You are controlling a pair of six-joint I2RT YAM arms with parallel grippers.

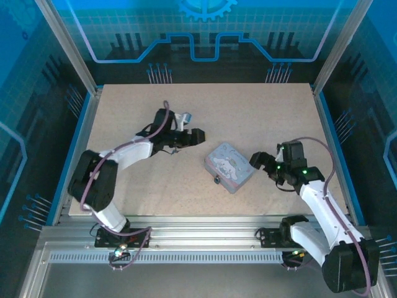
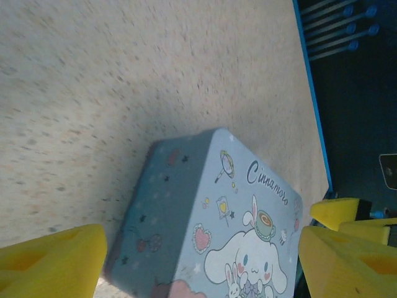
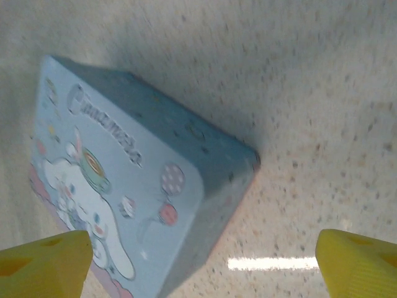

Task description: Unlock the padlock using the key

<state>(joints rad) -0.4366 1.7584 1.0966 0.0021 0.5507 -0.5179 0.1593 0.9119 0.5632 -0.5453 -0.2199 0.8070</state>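
A small dark padlock [image 1: 218, 180] sits at the near-left side of a pale blue cartoon tin [image 1: 229, 166] in the middle of the table. The key is out of view. My left gripper [image 1: 197, 135] hovers to the upper left of the tin, apart from it. In the left wrist view its yellow fingers [image 2: 49, 264] stand wide apart with the tin [image 2: 211, 236] between and beyond them, so the left gripper [image 2: 201, 267] is open. My right gripper [image 1: 258, 160] is close to the tin's right edge. It is open [image 3: 201, 267], with the tin [image 3: 124, 186] to its left.
The tin lies on a speckled beige board [image 1: 155, 180] with blue-edged sides. Metal frame posts [image 1: 68, 46] rise at the far corners. An aluminium rail [image 1: 198, 239] with both arm bases runs along the near edge.
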